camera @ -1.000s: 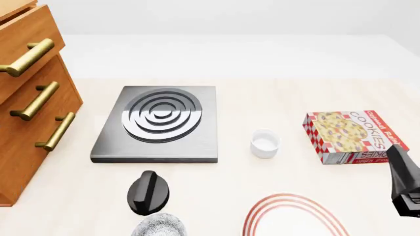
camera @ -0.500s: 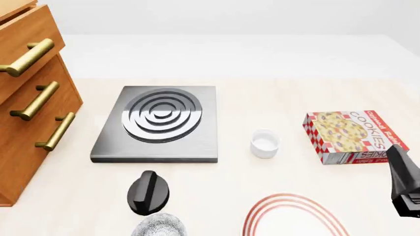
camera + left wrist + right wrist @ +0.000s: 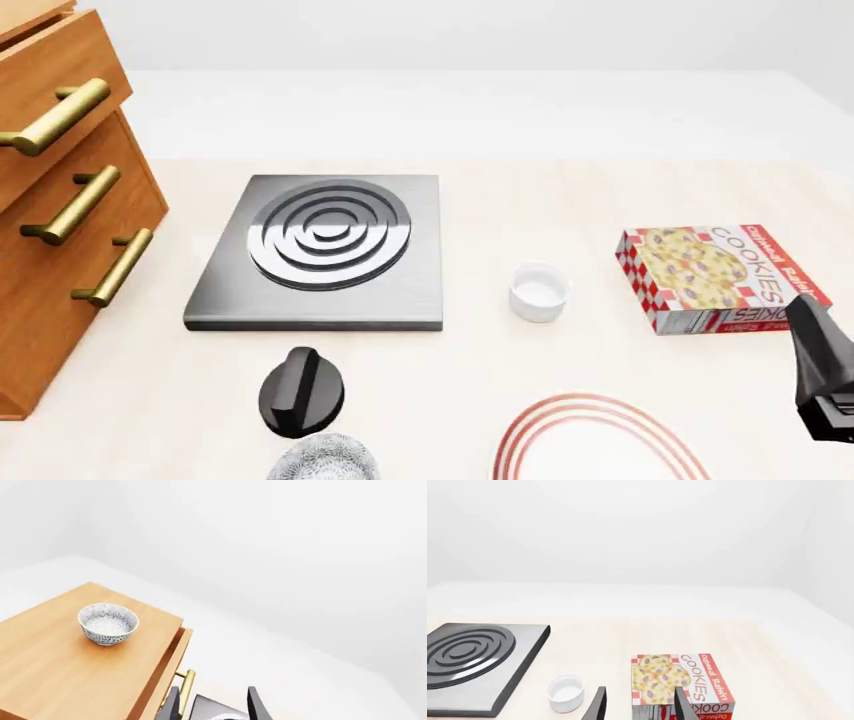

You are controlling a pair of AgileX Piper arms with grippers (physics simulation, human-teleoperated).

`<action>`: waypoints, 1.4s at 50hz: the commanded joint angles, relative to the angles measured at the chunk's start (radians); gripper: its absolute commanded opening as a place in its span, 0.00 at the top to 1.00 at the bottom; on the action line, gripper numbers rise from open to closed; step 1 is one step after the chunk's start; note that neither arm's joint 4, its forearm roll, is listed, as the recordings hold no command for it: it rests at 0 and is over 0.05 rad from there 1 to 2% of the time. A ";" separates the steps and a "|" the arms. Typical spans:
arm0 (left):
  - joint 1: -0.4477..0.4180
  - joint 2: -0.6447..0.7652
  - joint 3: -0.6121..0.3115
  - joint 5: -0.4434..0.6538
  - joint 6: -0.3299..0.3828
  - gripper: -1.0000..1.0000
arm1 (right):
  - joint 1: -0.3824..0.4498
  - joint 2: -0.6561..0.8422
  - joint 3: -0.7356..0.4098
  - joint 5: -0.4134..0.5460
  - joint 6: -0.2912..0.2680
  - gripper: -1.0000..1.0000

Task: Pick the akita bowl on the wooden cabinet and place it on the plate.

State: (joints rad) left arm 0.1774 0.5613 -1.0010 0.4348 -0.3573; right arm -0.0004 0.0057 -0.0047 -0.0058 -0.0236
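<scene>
The cabinet (image 3: 60, 200) stands tall at the left edge of the table (image 3: 561, 200), and the bowl (image 3: 108, 624) sits upright on its top, well back from the front edge above the drawers, as the left wrist view shows. A same-patterned twin (image 3: 323, 458) lies at the near edge of the table, just in front of a black knob-shaped object (image 3: 302, 392); that one is not on the cabinet, so I take it to be the wrong one. The plate (image 3: 601, 440) lies at the near edge right of centre, only partly in the front view. The stove (image 3: 320, 252) fills the middle, with the cookie box (image 3: 721, 275) to the right and the small cup (image 3: 538, 290) between them.

The left gripper (image 3: 213, 706) has its jaws spread apart with nothing between them, and it looks down on the cabinet top from above its front. The bowl lies beyond and to the left of it, so the left arm is clearly the nearer one and should reach farther over the cabinet. The right gripper (image 3: 639, 706) also stands parted and empty, low at the near right by the cookie box.
</scene>
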 commanded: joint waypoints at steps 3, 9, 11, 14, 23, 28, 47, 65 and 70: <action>0.109 0.055 -0.076 -0.029 -0.034 0.00 | 0.000 0.000 0.000 0.000 0.000 0.00; 0.191 0.090 -0.055 -0.077 -0.053 0.00 | 0.000 0.000 0.000 0.000 0.000 0.00; 0.205 0.096 -0.053 -0.084 -0.049 0.00 | 0.000 0.000 0.000 0.000 0.000 0.00; 0.221 0.104 -0.050 -0.094 -0.048 0.00 | 0.000 0.000 0.000 0.000 0.000 0.00; 0.292 0.145 -0.061 -0.127 -0.067 0.00 | 0.000 0.000 0.000 0.000 0.000 0.00; 0.316 0.166 -0.043 -0.153 -0.068 0.00 | 0.000 0.000 0.000 0.000 0.000 0.00; 0.390 0.310 -0.003 -0.218 -0.140 0.00 | 0.000 0.000 0.000 0.000 0.000 0.00; 0.436 0.399 -0.055 -0.214 -0.151 0.00 | 0.000 0.000 0.000 0.000 0.000 0.00; 0.447 0.430 -0.085 -0.213 -0.149 0.00 | 0.000 0.000 0.000 0.000 0.000 0.00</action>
State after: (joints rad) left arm 0.6024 0.9398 -1.0546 0.2237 -0.5013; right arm -0.0004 0.0056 -0.0048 -0.0057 -0.0235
